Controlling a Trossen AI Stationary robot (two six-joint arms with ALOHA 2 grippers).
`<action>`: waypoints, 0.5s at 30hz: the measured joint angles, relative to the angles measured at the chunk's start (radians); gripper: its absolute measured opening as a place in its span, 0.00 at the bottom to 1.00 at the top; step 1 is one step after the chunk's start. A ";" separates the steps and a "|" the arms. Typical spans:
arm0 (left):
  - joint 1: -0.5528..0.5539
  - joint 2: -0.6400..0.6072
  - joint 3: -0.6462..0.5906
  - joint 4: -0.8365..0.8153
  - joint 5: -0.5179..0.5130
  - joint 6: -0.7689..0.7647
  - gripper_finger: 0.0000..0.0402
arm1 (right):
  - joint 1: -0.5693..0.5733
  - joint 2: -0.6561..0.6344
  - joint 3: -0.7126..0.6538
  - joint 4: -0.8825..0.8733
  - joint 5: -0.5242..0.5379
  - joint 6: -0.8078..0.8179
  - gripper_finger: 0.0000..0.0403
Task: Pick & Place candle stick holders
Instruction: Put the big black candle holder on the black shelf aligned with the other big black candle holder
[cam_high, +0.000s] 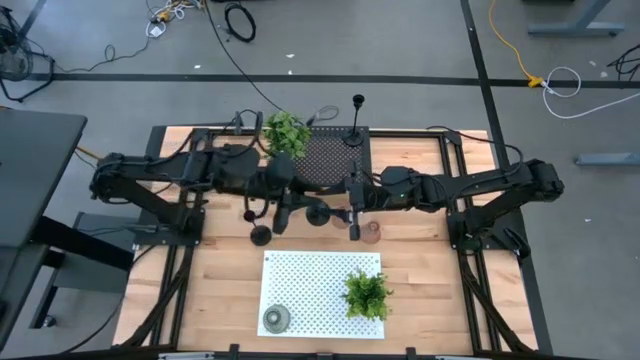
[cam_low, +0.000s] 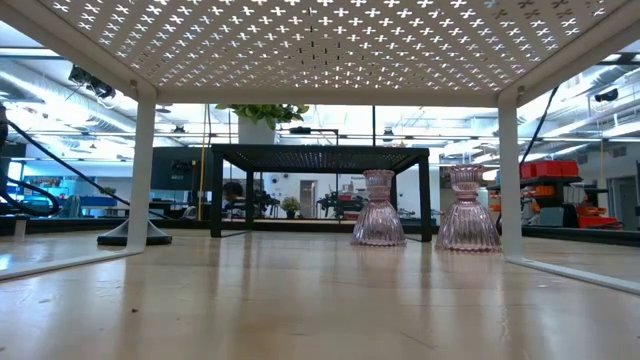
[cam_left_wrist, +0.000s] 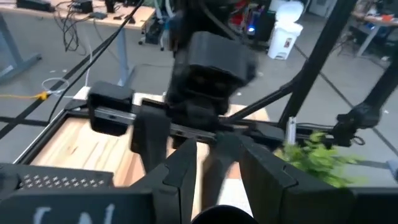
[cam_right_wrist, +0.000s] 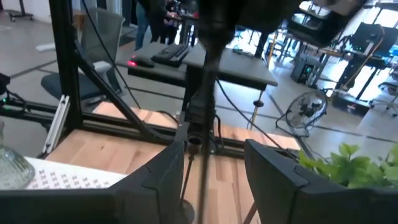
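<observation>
My left gripper (cam_high: 305, 207) (cam_left_wrist: 217, 186) is shut on a slim black candle stick holder (cam_high: 318, 212) above the table's middle. My right gripper (cam_high: 338, 203) (cam_right_wrist: 214, 180) faces it, open, with the holder's thin stem (cam_right_wrist: 202, 162) upright between its fingers, nearer one of them. Another black holder (cam_high: 260, 235) stands on its round base (cam_low: 135, 238) on the table. A third (cam_high: 357, 120) stands on the black mesh rack (cam_high: 330, 160). Two pink glass holders (cam_low: 378, 210) (cam_low: 465, 210) stand on the table. An olive-green one (cam_high: 276, 318) sits on the white rack (cam_high: 300, 270). My left gripper pinches the black holder between its two fingers, coming nearly level from the table's left. A round black part (cam_left_wrist: 217, 214) shows between the fingers, but I cannot tell which part they close on. The stem hangs upright below them, clear of the table.
A leafy plant (cam_high: 285, 132) stands at the black rack's far left corner, close behind my left arm. A second plant (cam_high: 367, 293) sits on the white rack. The pink holders stand just below my right gripper. Bare wood lies at the table's left and right sides.
</observation>
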 joint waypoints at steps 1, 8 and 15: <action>0.010 0.010 0.000 0.007 0.008 0.000 0.28 | 0.000 0.009 0.000 0.002 0.000 0.000 0.42; 0.047 0.047 0.000 0.062 0.106 0.000 0.28 | 0.000 0.053 0.000 0.065 0.044 -0.009 0.42; 0.050 0.055 0.000 0.071 0.108 0.000 0.28 | 0.000 0.055 0.000 0.078 0.079 -0.027 0.38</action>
